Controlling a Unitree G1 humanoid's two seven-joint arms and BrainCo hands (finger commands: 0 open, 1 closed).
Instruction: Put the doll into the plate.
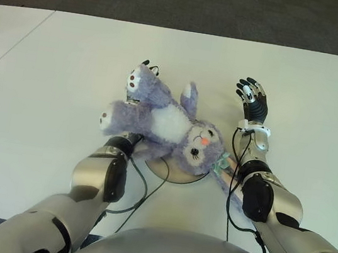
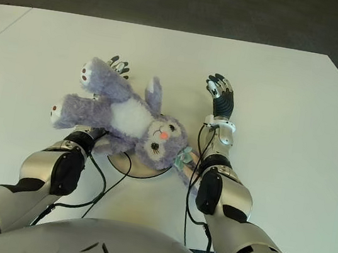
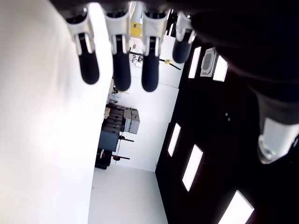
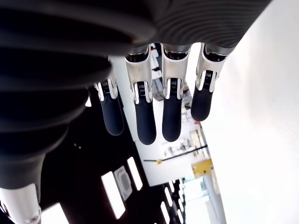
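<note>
The doll (image 1: 169, 126) is seen lying over the plate (image 1: 178, 173). Both the left robot hand (image 1: 145, 66) and right robot hand (image 1: 252, 99) are spread, empty; only centring is judged needed.

A white table (image 1: 67, 86) stands on dark carpet (image 1: 175, 0).

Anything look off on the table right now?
Yes. The purple doll lies sprawled across the left forearm, its head over the plate and its legs sticking out past the rim, so it is not sitting inside. Both the left hand and the right hand are open and hold nothing.
</note>
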